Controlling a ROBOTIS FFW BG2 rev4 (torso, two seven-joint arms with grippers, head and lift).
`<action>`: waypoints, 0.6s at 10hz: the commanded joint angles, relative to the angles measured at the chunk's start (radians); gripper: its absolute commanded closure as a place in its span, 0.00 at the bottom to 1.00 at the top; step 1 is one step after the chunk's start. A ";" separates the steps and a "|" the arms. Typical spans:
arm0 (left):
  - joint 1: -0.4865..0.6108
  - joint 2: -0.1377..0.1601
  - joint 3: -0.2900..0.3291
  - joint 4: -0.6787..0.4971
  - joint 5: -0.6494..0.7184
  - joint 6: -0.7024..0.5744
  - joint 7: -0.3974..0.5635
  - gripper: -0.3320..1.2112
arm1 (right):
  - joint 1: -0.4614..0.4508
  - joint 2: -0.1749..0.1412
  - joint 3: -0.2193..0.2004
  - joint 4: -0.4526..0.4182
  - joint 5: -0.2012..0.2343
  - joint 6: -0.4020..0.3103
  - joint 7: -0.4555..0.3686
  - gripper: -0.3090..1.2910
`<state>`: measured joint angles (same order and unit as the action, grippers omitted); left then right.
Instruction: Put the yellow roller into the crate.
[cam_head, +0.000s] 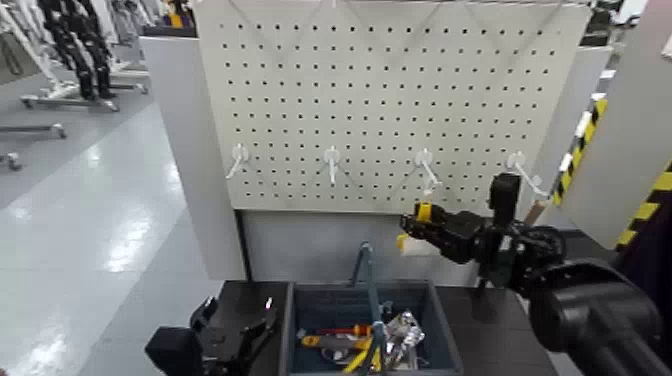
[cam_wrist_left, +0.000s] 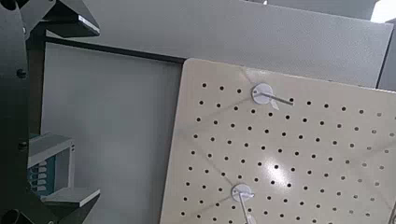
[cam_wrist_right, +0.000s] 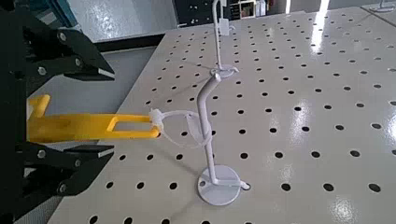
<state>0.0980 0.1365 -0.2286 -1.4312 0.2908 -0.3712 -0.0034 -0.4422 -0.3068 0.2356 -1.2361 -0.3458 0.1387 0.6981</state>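
Observation:
The yellow roller (cam_head: 424, 213) hangs by a white loop on a white hook (cam_wrist_right: 211, 112) of the pegboard (cam_head: 400, 90). Its yellow handle (cam_wrist_right: 89, 126) runs between the fingers of my right gripper (cam_wrist_right: 105, 112). The jaws stand open on either side of the handle, the upper finger (cam_wrist_right: 70, 56) clearly apart from it. In the head view my right gripper (cam_head: 418, 226) is raised at the board, above the right end of the crate (cam_head: 445, 330). The crate is dark blue-grey with an upright centre handle (cam_head: 362, 268). My left gripper (cam_head: 235, 325) is open and empty, low beside the crate's left side.
Several tools lie in the crate, among them a red-and-yellow-handled one (cam_head: 340, 335). Two other white hooks (cam_head: 332, 160) on the board are bare. A white panel (cam_head: 190, 150) stands left of the board. A yellow-and-black striped post (cam_head: 585, 130) is at the right.

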 joint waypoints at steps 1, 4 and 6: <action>0.000 0.002 0.002 0.000 0.001 0.000 -0.001 0.28 | 0.004 0.000 -0.001 -0.006 0.005 0.001 0.003 0.91; 0.000 0.002 0.000 0.000 0.001 0.000 -0.003 0.28 | 0.011 0.002 -0.010 -0.016 0.005 0.001 0.004 0.91; -0.001 0.002 0.000 0.001 0.001 0.000 -0.004 0.28 | 0.020 0.003 -0.019 -0.031 0.005 0.002 0.004 0.97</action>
<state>0.0979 0.1380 -0.2286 -1.4300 0.2914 -0.3713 -0.0076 -0.4245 -0.3039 0.2189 -1.2626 -0.3405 0.1406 0.7026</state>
